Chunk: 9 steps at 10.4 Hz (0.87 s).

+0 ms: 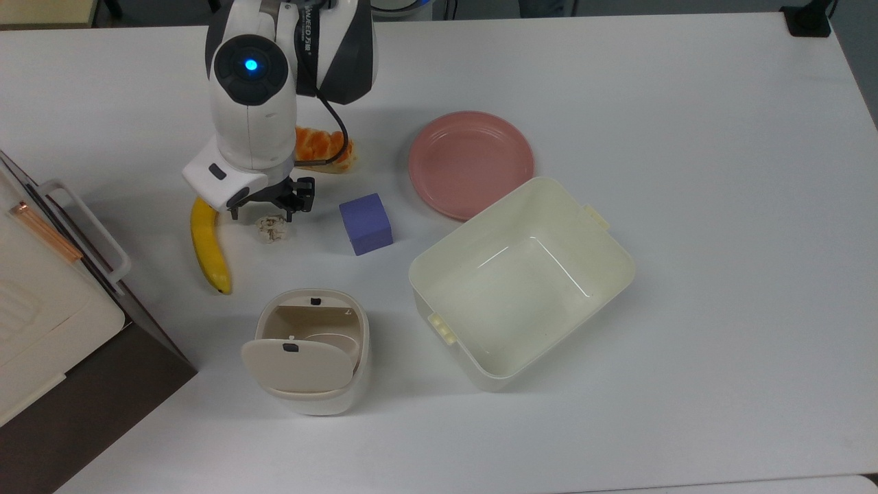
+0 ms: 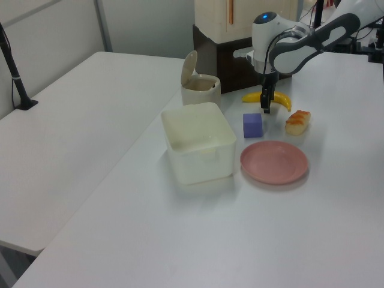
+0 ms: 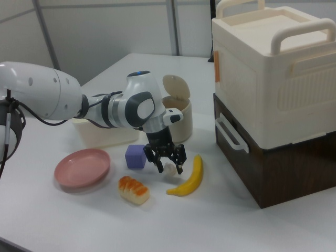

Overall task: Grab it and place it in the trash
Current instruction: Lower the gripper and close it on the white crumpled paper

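Tiny crumpled off-white paper wad [image 1: 273,228] lies on the white worktop [image 1: 686,137], between the yellow banana [image 1: 206,243] and the purple cube [image 1: 365,223]. Black two-finger pincer [image 1: 269,212] hangs right over the wad, fingers spread apart either side of it; in the right view the pincer [image 3: 169,164] straddles the wad [image 3: 169,168], contact not clear. Small beige rounded plastic bin [image 1: 312,350], flap lid tipped open, stands on the worktop well apart from the wad, toward the top view's bottom edge. Near the wad: orange-glazed bread piece [image 1: 322,147] behind the arm. Beyond the cube: pink plate [image 1: 470,163], large cream rectangular tub [image 1: 521,278].
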### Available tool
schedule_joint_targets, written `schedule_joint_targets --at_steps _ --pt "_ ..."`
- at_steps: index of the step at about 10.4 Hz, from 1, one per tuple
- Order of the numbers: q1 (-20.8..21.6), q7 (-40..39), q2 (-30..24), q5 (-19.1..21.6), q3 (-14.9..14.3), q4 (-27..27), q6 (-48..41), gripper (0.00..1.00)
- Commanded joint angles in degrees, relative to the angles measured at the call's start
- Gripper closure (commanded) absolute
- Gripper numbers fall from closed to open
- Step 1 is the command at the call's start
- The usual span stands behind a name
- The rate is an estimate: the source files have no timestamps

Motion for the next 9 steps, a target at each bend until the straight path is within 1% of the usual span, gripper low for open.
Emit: schedule_joint_targets --at_steps 1,2,7,8,9 --pt "0.07 1.14 0.17 -1.68 -0.09 0.01 0.99 0.63" --pt "0.07 1.40 0.17 -1.85 -0.09 0.01 0.99 1.00" --pt "-0.11 1.57 0.00 -1.15 0.00 0.01 0.99 1.00" --pt "-0.28 1.57 -0.09 -0.97 0.00 0.10 0.99 0.64" --pt "-0.72 1.49 -0.09 -1.15 0.00 0.19 1.08 0.32"
